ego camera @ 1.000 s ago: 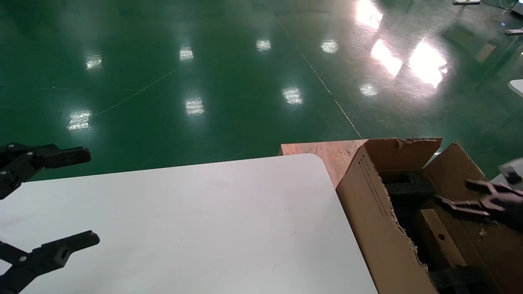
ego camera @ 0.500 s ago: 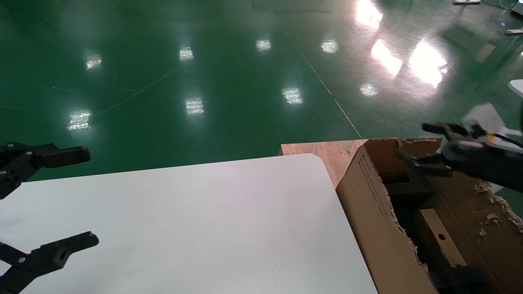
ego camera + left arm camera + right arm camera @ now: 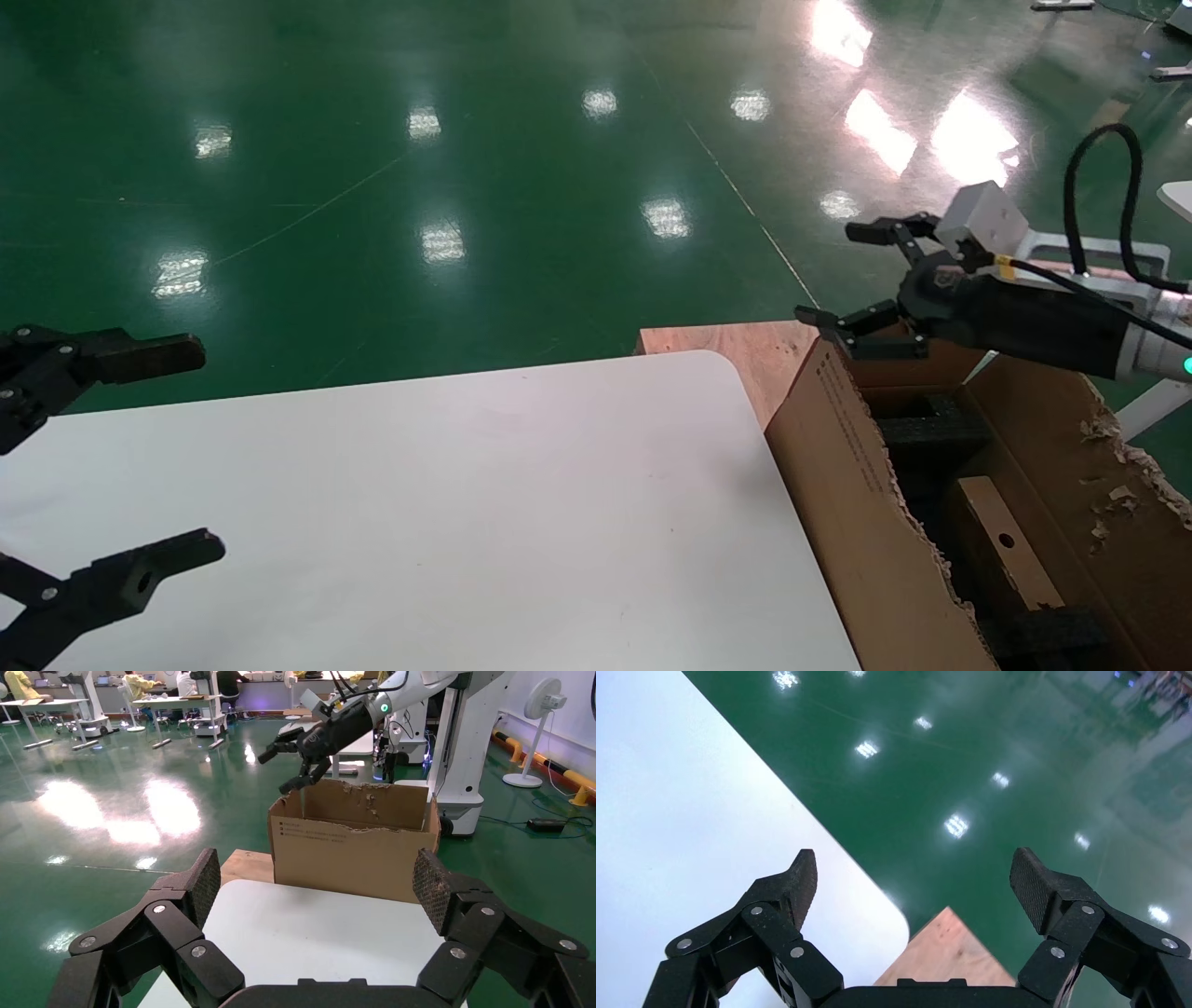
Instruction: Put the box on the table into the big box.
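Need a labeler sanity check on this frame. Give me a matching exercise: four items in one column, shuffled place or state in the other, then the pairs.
Items
1. small box
2. right gripper
3. left gripper
4. wooden board

Place or state
A. open, raised above the far corner of the big box
B. lying inside the big box, beside black foam
C. open, at the left edge of the white table
D. flat behind the table's far right corner

Pairs: 1-B, 2-A, 3-C, 4-D

L gripper (image 3: 140, 457) parked agape; R gripper (image 3: 852, 275) raised, agape.
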Controlling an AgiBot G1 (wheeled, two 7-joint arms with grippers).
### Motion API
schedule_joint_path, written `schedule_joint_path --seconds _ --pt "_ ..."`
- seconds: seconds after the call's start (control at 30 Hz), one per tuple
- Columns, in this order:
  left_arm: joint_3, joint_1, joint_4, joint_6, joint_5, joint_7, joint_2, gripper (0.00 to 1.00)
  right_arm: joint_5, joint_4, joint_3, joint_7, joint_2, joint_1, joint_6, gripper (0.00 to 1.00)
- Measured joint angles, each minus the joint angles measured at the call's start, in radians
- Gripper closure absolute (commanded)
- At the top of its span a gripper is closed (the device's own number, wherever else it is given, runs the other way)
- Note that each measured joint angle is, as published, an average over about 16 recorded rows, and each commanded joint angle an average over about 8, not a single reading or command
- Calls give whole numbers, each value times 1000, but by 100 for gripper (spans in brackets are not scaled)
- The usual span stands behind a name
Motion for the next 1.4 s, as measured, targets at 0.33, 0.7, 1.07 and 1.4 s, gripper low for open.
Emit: schedule_joint_path --seconds 0.33,0.7,1.07,1.4 --pt "0 0 0 0 0 0 0 0 -58 50 23 -31 -17 42 50 0" --pt "0 0 0 0 0 0 0 0 -125 85 180 38 -49 -37 -3 0" --pt "0 0 0 0 0 0 0 0 -244 143 482 179 -110 -201 -121 0" --pt "0 0 0 0 0 0 0 0 -355 198 764 312 -168 -354 -232 0"
